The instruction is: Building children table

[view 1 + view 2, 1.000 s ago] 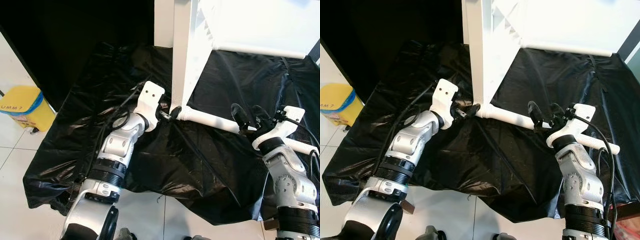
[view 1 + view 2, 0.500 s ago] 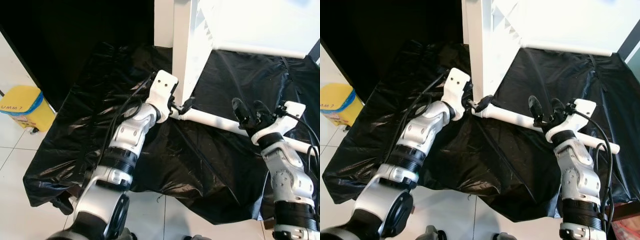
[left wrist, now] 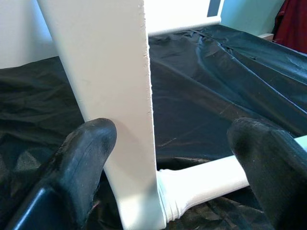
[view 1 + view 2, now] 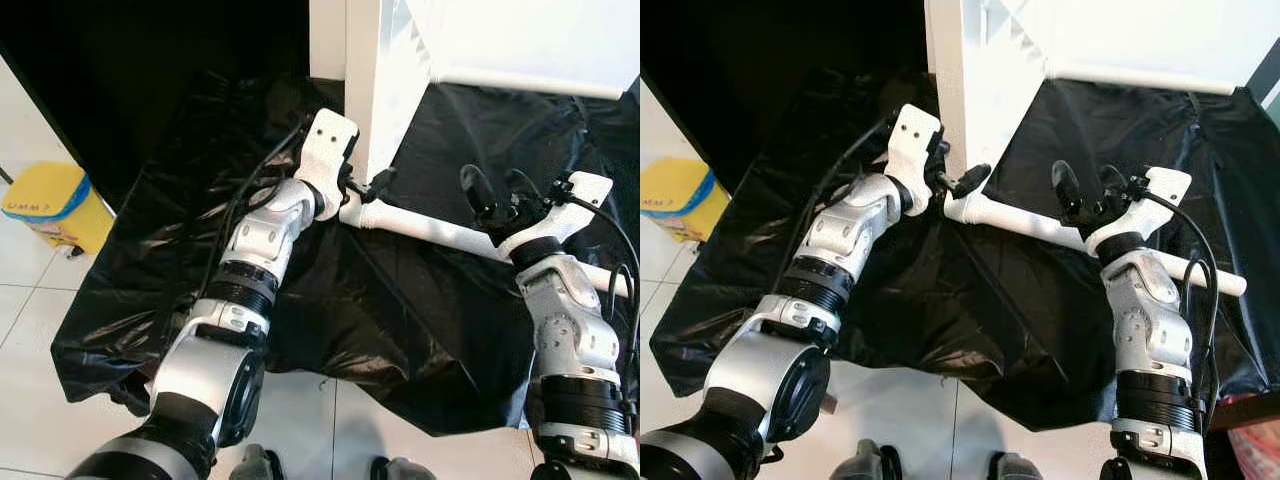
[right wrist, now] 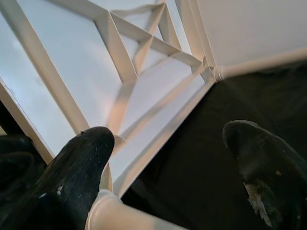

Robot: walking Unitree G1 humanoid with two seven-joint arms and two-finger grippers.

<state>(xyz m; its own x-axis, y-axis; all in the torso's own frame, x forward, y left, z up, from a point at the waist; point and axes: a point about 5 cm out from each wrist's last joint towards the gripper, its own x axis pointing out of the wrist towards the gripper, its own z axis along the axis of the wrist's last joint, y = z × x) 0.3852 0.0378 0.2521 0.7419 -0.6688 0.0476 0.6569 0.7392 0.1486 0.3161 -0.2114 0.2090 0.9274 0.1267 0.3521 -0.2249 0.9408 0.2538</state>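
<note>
Since a second ago the left gripper (image 4: 368, 187) has climbed to the white table top (image 4: 385, 90) standing on edge at upper center, fingers spread around its edge where the table leg (image 4: 440, 232) joins. Right gripper (image 4: 1085, 190) hovers unclenched over the leg mid-right, gripping nothing. Black plastic sheet (image 4: 330, 310) underneath, yellow bin (image 4: 45, 205) far left.
</note>
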